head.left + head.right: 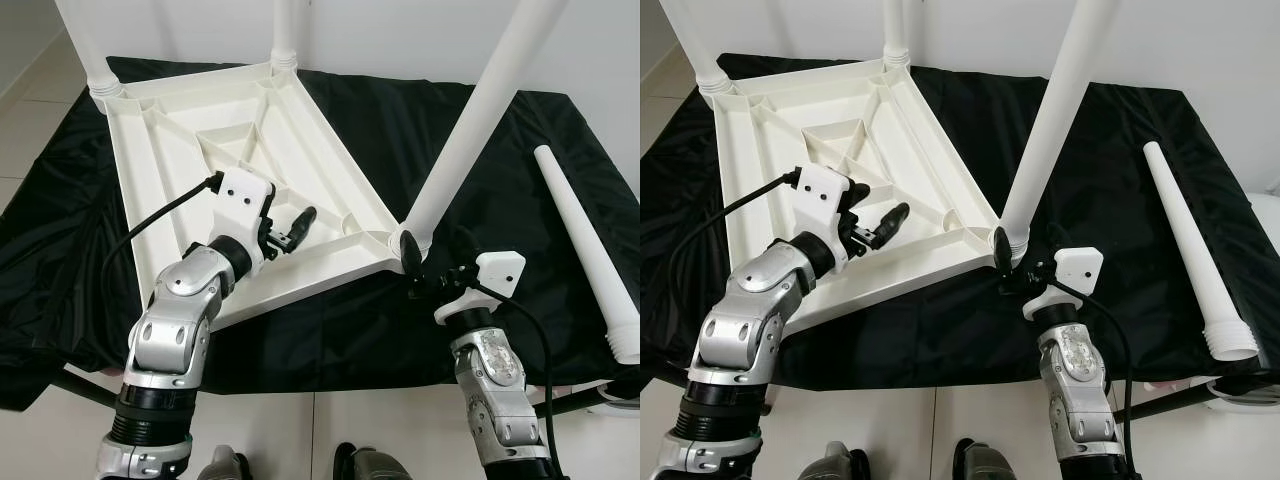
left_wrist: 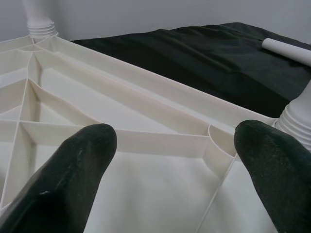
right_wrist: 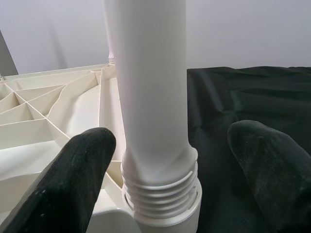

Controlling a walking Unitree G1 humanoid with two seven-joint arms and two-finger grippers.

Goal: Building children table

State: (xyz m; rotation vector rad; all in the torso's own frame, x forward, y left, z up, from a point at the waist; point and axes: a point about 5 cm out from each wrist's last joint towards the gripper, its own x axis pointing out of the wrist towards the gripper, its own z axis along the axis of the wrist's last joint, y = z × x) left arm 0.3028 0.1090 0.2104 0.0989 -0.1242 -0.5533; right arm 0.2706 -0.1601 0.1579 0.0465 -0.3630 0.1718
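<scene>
The white plastic table top (image 1: 180,150) lies upside down on a black cloth, ribs facing up. Legs stand in its far-left corner (image 1: 105,85), far-right corner (image 1: 286,40) and near-right corner (image 1: 470,130). A loose white leg (image 1: 585,245) lies on the cloth to the right. My right gripper (image 1: 430,262) is open, its fingers on either side of the near-right leg's threaded base (image 3: 160,194) with a gap on both sides. My left gripper (image 1: 290,228) hovers open over the ribbed underside near the front edge, holding nothing.
The black cloth (image 1: 400,110) covers a low table with its front edge just before me. A white wall stands behind. Tiled floor (image 1: 30,110) shows to the left. The loose leg's thick end (image 1: 625,340) reaches the cloth's front right edge.
</scene>
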